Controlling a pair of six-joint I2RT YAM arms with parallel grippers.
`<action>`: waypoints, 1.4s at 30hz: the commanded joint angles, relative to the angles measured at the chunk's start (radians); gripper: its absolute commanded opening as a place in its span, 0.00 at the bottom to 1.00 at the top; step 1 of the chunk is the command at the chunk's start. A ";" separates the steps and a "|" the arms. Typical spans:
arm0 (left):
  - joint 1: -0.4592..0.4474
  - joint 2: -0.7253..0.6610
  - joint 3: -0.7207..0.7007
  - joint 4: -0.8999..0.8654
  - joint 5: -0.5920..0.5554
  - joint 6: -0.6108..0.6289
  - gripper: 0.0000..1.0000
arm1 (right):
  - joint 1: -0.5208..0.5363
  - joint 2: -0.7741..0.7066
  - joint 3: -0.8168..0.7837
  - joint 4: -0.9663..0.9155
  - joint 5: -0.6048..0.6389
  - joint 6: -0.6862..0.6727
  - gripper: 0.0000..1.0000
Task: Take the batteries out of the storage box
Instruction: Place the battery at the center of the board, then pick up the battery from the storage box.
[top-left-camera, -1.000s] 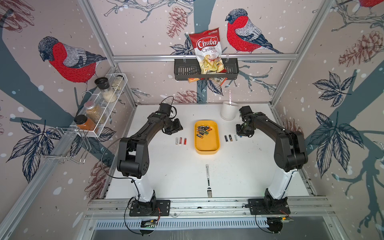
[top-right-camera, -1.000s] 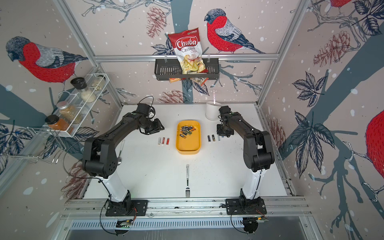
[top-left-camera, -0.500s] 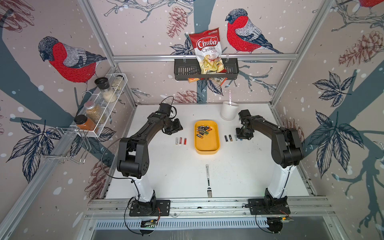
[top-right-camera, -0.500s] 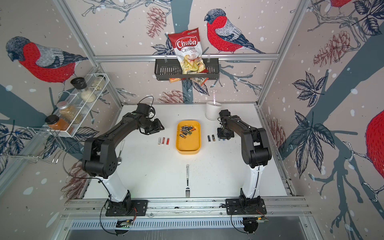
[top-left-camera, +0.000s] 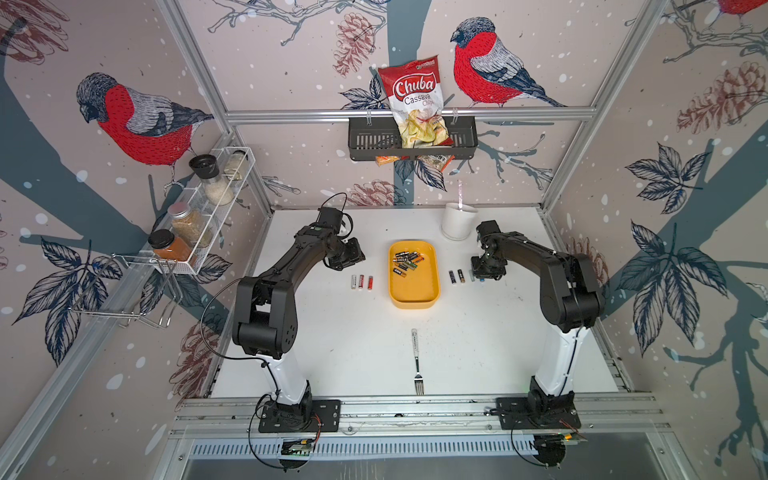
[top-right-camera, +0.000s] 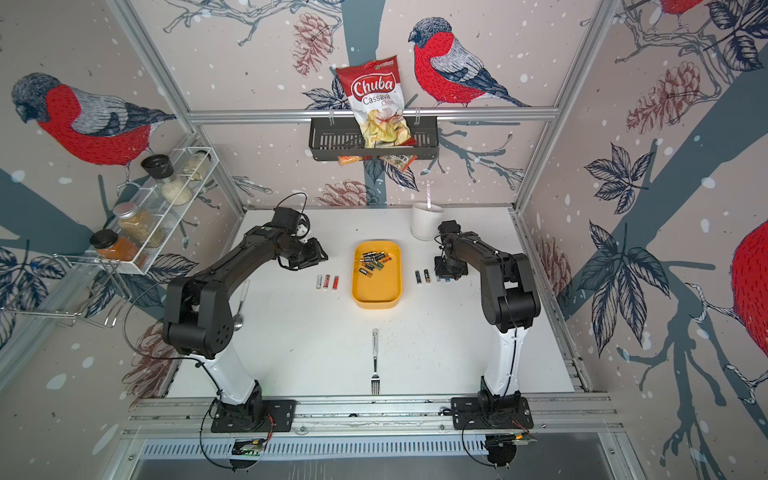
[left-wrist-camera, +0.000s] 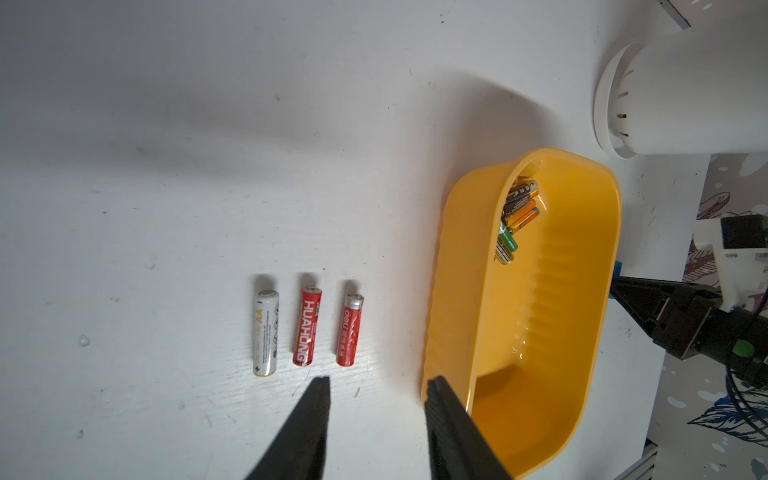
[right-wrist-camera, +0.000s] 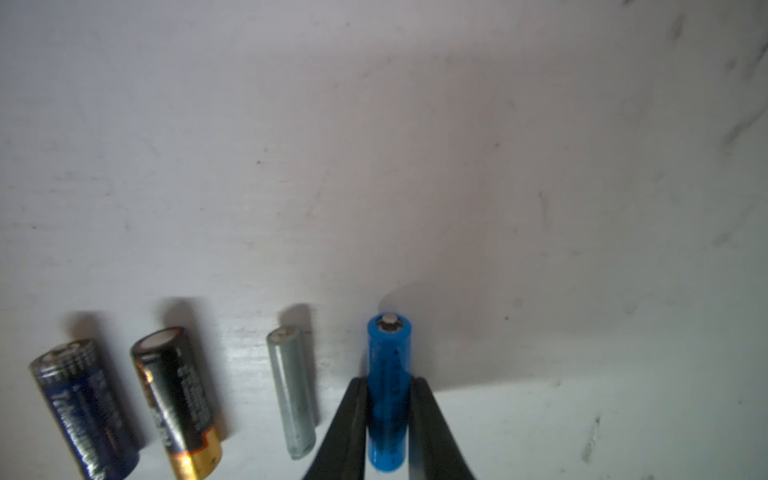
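The right gripper (right-wrist-camera: 388, 382) is clamped on the blue battery (right-wrist-camera: 389, 349), pinching it around the middle. The cell sits low over the white table (right-wrist-camera: 457, 166), touching or just off it, I can't tell which. Just beside one finger lies the slim silver battery (right-wrist-camera: 291, 390), and beyond that the black-and-copper battery (right-wrist-camera: 178, 395) and the dark blue battery (right-wrist-camera: 85, 407), all parallel in a tidy row. This looks like the set-down. The smart play is to get the cell flat on the surface before the jaws part, then open only a little so that finger doesn't nudge the silver neighbour. After that, lift straight away, because a round cell will roll. Across the way, the left gripper (left-wrist-camera: 378, 382) hangs empty with its jaws apart. One tip is in the air, clear of the wall of the storage box (left-wrist-camera: 457, 270), and the other is near three laid-out batteries (left-wrist-camera: 307, 326). Ahead of it, the batteries in the box (left-wrist-camera: 517, 212) huddle at the far end, so there are plenty left to fetch.
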 joint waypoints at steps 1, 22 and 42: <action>0.001 -0.010 -0.002 0.003 -0.002 0.004 0.43 | -0.002 0.009 0.002 -0.004 0.007 -0.004 0.24; -0.037 -0.005 0.076 -0.058 -0.081 0.022 0.43 | 0.000 -0.039 0.024 -0.028 0.027 0.006 0.34; -0.340 0.156 0.430 -0.239 -0.379 0.001 0.43 | 0.026 -0.124 0.075 -0.061 -0.003 0.026 0.35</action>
